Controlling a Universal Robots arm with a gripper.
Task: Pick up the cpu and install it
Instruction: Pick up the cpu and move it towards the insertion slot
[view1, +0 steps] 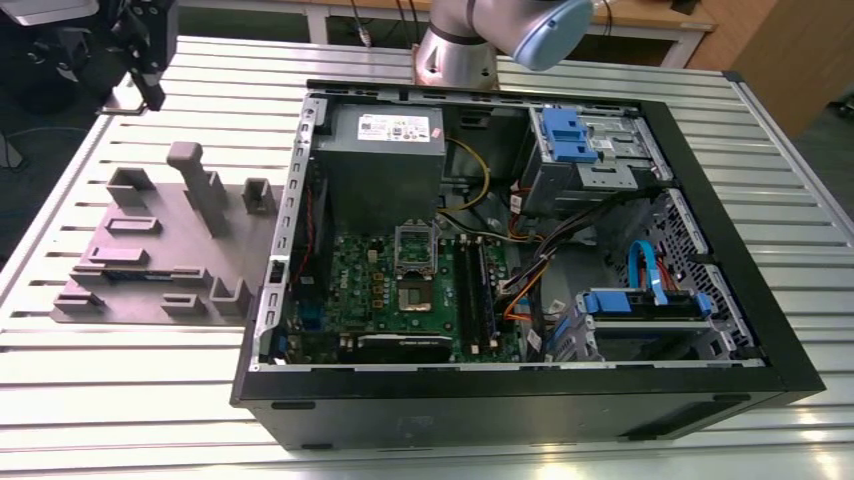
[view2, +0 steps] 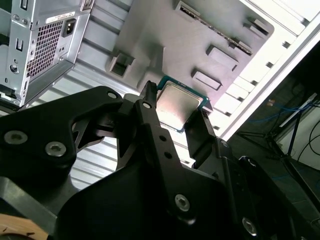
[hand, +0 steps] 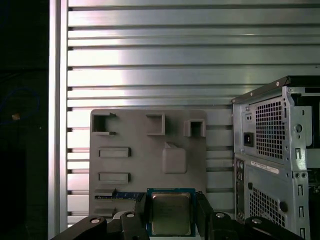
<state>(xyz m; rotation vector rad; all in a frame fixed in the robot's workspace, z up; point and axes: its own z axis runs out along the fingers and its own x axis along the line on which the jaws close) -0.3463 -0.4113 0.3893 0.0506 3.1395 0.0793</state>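
The cpu (hand: 171, 214) is a flat square chip with a silver-grey top and a green rim. It sits clamped between the two black fingers of my gripper (hand: 171, 210), which is shut on its side edges. The second wrist view shows the cpu (view2: 178, 102) tilted in the gripper (view2: 176, 109), lifted clear above the grey fixture plate (view2: 165, 40). In the exterior view the gripper (view1: 142, 80) hangs at the upper left, beyond the plate (view1: 160, 240). The green motherboard's socket (view1: 415, 296) lies inside the open computer case (view1: 694, 300), its metal frame (view1: 416, 243) raised.
The plate (hand: 150, 150) carries several raised holders and a tall upright post. The case's perforated rear wall (hand: 270, 150) stands close beside the plate. Inside the case are a power-supply box (view1: 384, 150), blue drive brackets (view1: 567, 135) and loose cables (view1: 534, 270). The slatted metal table (view1: 134, 400) ends near the plate.
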